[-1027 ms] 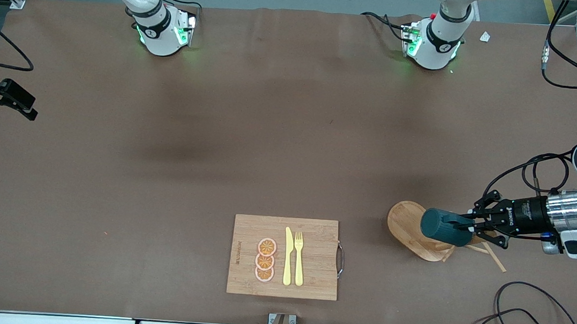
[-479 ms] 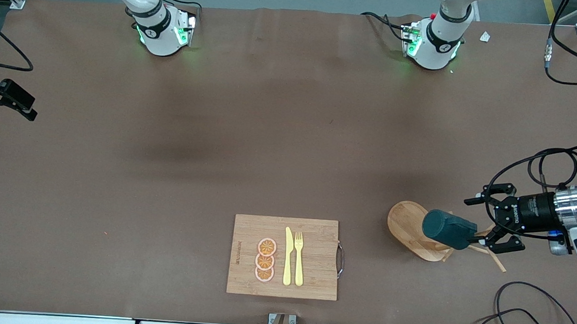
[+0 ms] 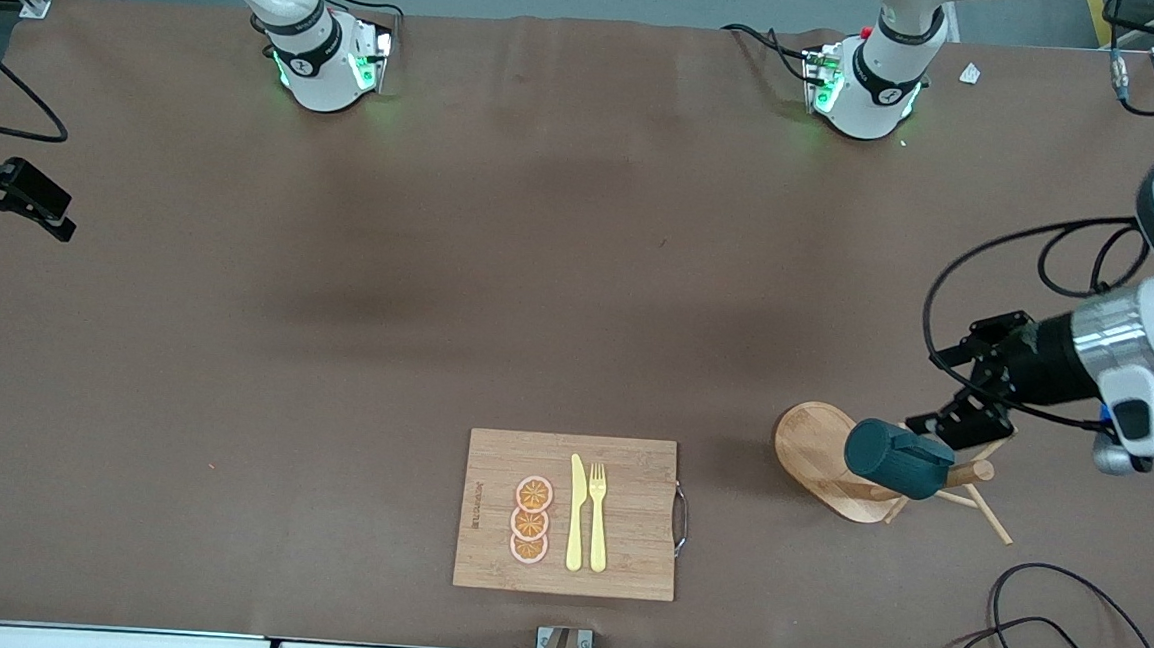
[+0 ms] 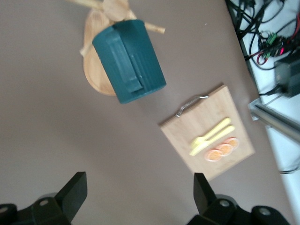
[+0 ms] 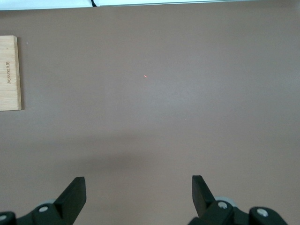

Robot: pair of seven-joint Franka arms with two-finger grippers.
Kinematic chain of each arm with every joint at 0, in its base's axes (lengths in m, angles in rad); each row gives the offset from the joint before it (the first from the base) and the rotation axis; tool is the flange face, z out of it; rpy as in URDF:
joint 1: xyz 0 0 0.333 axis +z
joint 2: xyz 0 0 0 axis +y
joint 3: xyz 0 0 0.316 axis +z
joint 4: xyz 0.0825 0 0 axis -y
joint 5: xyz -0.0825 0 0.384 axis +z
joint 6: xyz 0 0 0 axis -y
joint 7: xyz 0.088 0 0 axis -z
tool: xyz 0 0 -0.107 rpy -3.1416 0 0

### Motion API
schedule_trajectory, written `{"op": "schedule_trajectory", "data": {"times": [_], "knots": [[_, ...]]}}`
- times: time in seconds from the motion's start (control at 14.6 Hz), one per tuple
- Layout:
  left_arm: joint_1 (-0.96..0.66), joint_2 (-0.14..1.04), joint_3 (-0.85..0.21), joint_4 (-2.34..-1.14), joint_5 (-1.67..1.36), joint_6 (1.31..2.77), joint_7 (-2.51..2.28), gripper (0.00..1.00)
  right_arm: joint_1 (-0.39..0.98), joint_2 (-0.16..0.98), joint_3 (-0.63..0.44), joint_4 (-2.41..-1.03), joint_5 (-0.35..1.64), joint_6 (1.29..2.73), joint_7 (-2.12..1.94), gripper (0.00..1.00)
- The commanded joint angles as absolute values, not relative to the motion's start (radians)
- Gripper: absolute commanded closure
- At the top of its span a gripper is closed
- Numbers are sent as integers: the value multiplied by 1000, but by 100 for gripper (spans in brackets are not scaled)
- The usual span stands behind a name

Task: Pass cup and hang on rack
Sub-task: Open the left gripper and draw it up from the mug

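Observation:
The dark teal cup (image 3: 897, 460) hangs on a peg of the wooden rack (image 3: 814, 447), lying on its side above the oval base. It also shows in the left wrist view (image 4: 129, 61), handle side up, with the rack's base (image 4: 93, 82) under it. My left gripper (image 3: 942, 390) is open and empty, in the air beside the rack toward the left arm's end of the table, apart from the cup. In its own view the left gripper (image 4: 140, 194) has wide-spread jaws. My right gripper (image 5: 139, 194) is open and empty over bare table; the right arm waits.
A bamboo cutting board (image 3: 623, 557) with orange slices (image 3: 531, 520), a yellow knife (image 3: 576, 512) and a fork (image 3: 597, 516) lies near the front edge, mid-table. Black cables (image 3: 1070, 625) lie near the rack at the front corner.
My left gripper has opened, let go of the cup and pulled away from the rack and upward. The cup stays hanging on the peg.

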State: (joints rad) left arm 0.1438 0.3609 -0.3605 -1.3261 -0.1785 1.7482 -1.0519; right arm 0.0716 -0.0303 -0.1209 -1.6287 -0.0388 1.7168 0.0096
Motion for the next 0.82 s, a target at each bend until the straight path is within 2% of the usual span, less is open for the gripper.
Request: {"op": "schedule_trajectory", "data": {"times": [0.0, 0.21, 0.48, 0.75], "knots": [[153, 292, -449, -1344, -23, 1679, -997, 0, 58, -48, -112, -1638, -43, 1712, 2, 0], [160, 246, -501, -1342, 89, 1583, -843, 0, 58, -48, -112, -1637, -43, 1713, 0, 0], [146, 166, -488, -1345, 124, 1470, -596, 0, 57, -48, -113, -1638, -43, 1713, 0, 0], [20, 62, -296, -1408, 89, 1402, -436, 0, 57, -48, -114, -1638, -43, 1713, 0, 0]]}}
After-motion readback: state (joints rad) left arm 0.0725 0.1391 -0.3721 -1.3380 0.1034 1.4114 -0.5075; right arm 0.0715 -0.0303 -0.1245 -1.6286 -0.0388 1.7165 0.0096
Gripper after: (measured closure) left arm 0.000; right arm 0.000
